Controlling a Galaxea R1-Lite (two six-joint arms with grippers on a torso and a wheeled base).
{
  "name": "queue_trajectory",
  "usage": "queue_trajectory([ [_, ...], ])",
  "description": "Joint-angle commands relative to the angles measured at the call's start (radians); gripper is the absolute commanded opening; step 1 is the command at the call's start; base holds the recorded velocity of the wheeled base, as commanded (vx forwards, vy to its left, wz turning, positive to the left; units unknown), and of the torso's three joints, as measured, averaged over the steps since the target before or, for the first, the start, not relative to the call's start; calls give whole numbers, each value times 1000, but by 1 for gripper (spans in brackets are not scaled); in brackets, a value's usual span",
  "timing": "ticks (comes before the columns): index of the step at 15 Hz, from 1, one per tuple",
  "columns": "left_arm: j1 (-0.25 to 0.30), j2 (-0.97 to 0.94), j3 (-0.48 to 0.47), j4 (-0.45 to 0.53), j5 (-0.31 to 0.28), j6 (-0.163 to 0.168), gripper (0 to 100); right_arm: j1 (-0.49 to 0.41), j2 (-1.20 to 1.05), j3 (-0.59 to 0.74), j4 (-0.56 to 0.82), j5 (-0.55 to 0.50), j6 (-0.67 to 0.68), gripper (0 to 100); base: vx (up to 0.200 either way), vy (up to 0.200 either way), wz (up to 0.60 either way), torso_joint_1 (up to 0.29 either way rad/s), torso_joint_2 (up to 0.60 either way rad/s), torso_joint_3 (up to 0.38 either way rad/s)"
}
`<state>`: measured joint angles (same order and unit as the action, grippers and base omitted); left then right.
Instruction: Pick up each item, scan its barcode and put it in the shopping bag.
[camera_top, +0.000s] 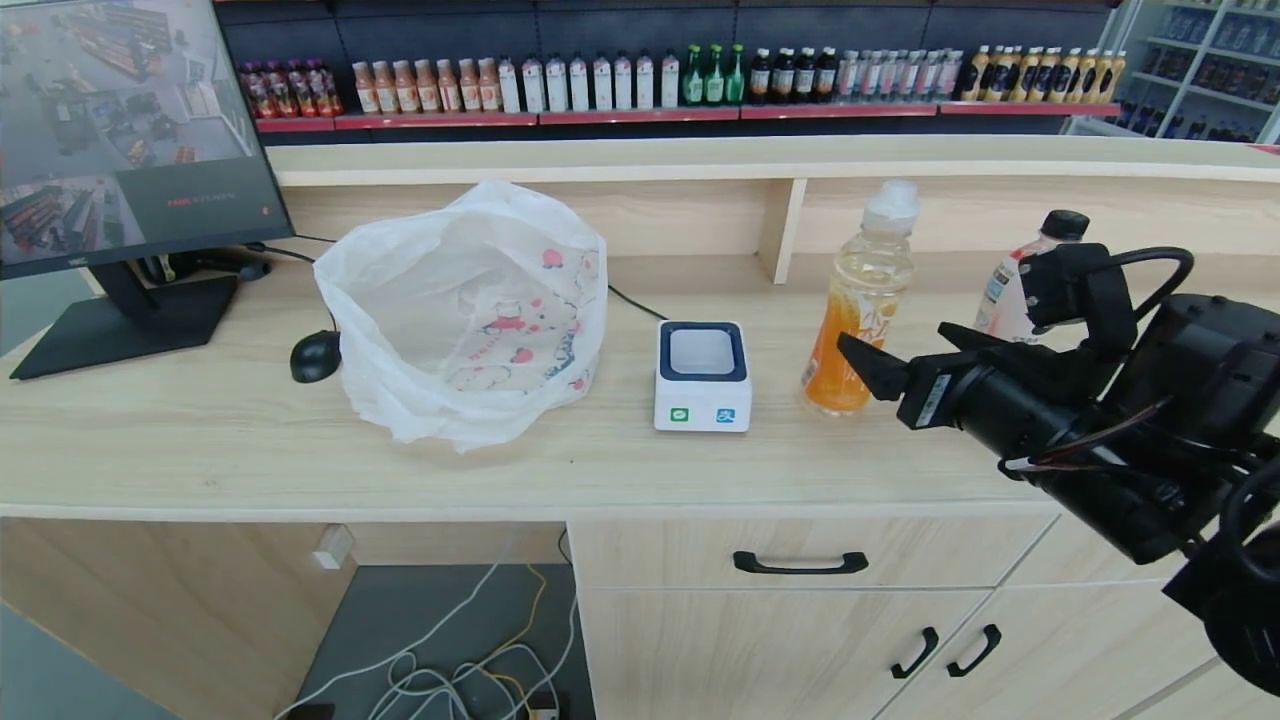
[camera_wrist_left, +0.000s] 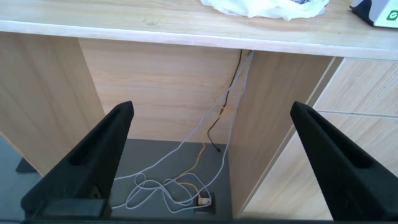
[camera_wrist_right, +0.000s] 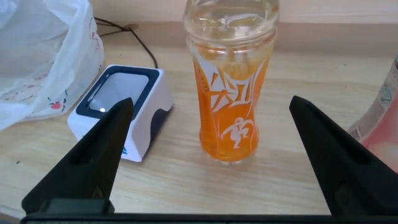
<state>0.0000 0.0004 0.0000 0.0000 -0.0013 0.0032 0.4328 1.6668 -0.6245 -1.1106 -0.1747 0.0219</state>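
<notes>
An orange drink bottle (camera_top: 860, 300) with a white cap stands upright on the wooden counter (camera_top: 200, 430), to the right of a white barcode scanner (camera_top: 702, 375). My right gripper (camera_top: 890, 345) is open just short of the bottle (camera_wrist_right: 231, 93), one finger to each side and touching nothing. A pink bottle (camera_top: 1005, 290) with a black cap stands farther right, partly hidden by the arm. The white shopping bag (camera_top: 470, 310) sits open left of the scanner. My left gripper (camera_wrist_left: 211, 109) hangs open and empty in front of the counter, facing the kneehole.
A monitor (camera_top: 120, 130) on a stand and a black mouse (camera_top: 315, 355) occupy the counter's left end. A raised ledge with a divider (camera_top: 782, 230) runs along the back. Loose cables (camera_wrist_left: 180, 186) lie on the floor under the counter. Drawers with black handles (camera_top: 800, 563) are below.
</notes>
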Motion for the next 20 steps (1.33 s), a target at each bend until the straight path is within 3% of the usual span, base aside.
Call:
queue_trajectory([
  [1,0,0,0,-2,0,0,100,14,79,-18,-34,-2,-20,100,0,0,0,0,0,0],
  [8,0,0,0,0,1,0,100,1,166,-156,-35,-34,-46,100,0,0,0,0,0,0],
  [20,0,0,0,0,0,0,100,-40,211,-216,-51,-95,-135,100,0,0,0,0,0,0],
])
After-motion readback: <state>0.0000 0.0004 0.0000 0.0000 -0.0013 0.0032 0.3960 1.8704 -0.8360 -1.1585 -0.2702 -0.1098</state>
